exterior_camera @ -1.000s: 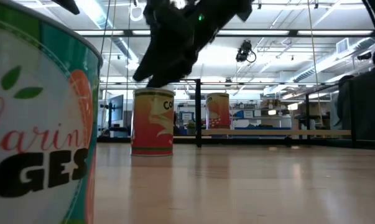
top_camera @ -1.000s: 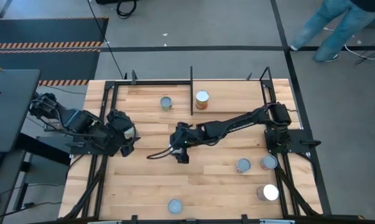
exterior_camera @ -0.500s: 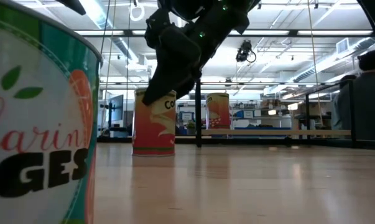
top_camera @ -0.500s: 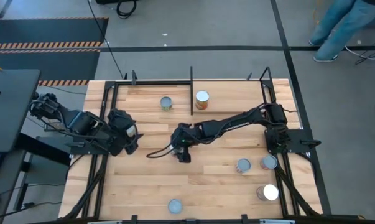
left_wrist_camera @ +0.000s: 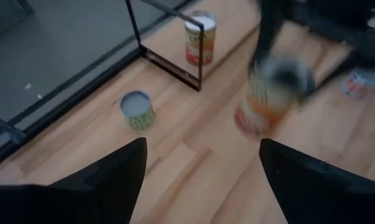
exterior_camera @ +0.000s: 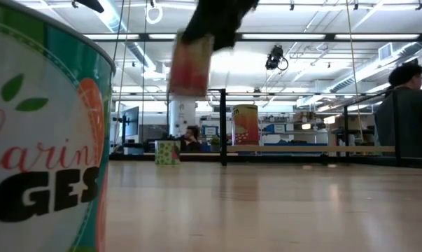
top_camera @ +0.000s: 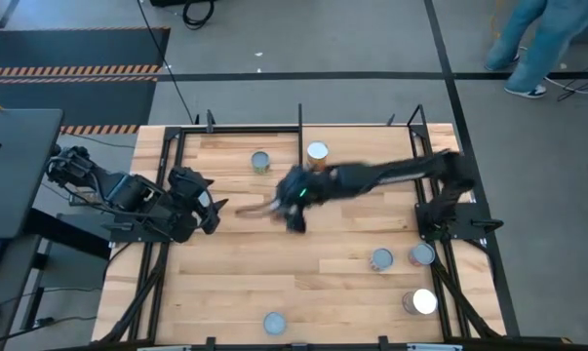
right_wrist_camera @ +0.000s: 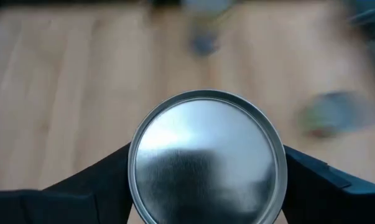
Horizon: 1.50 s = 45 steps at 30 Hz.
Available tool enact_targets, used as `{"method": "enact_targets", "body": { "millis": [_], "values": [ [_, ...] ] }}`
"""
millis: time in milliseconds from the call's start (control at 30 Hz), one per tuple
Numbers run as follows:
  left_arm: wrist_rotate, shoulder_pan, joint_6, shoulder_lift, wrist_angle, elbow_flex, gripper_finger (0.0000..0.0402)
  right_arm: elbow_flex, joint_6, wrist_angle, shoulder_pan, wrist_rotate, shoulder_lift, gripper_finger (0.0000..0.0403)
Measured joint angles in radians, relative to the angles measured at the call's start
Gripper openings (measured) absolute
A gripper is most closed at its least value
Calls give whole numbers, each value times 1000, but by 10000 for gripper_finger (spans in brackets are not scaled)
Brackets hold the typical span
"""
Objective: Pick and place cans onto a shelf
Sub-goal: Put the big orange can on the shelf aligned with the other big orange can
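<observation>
My right gripper point(top_camera: 295, 198) is shut on an orange-labelled can point(exterior_camera: 191, 64) with a silvery top point(right_wrist_camera: 207, 158) and holds it above the middle of the table. The shelf point(top_camera: 300, 136), a black-railed rack, stands along the far edge. On its board stands an orange can, and a small can point(top_camera: 261, 162) stands on the table to the left of the shelf. My left gripper point(top_camera: 211, 210) waits open at the table's left side, its fingers point(left_wrist_camera: 112, 177) pointing toward the shelf, nothing between them. My right gripper pinches the can between its two fingers point(right_wrist_camera: 106, 180), one on each side of the can just below the top rim point(right_wrist_camera: 135, 171). The fingers come slanting down from above. The can hangs lifted clear of the table, roughly upright point(left_wrist_camera: 262, 109).
Three cans stand near the right edge point(top_camera: 381, 259) point(top_camera: 422, 254) point(top_camera: 420, 302), and one at the near edge point(top_camera: 274, 323), which fills the low view's left point(exterior_camera: 43, 140). A person point(top_camera: 528, 44) walks beyond the table's far right corner.
My right gripper has taken hold of the orange can on the table and risen with it, swinging toward the far edge and the shelf; the can is now lifted clear. My left gripper has rolled a little at the wrist while staying in place.
</observation>
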<state>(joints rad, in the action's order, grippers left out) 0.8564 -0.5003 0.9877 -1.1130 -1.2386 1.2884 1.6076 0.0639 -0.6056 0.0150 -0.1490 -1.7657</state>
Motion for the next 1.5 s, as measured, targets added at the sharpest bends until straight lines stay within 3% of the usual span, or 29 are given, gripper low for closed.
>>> {"method": "enact_targets", "body": {
  "millis": [233, 400, 567, 867, 1067, 1400, 1500],
  "values": [
    [107, 13, 23, 0, 47, 0, 318, 11, 58, -160, -239, -213, 272, 316],
    [119, 49, 22, 0, 73, 0, 318, 10, 91, -202, -459, -218, 297, 316],
    [118, 93, 22, 0, 101, 0, 318, 9, 111, -159, -596, -106, 196, 316],
    [101, 111, 23, 0, 117, 0, 318, 8, 73, -92, -643, 60, -30, 316],
    [20, 102, 49, 0, 119, 0, 318, 8, 27, -52, -688, 144, -75, 316],
    [44, 98, 47, 0, 117, 0, 318, -11, -157, -27, -732, 279, -82, 318],
    [48, 100, 48, 0, 118, 0, 318, -33, -206, 2, -723, 270, -89, 345]
  ]
}}
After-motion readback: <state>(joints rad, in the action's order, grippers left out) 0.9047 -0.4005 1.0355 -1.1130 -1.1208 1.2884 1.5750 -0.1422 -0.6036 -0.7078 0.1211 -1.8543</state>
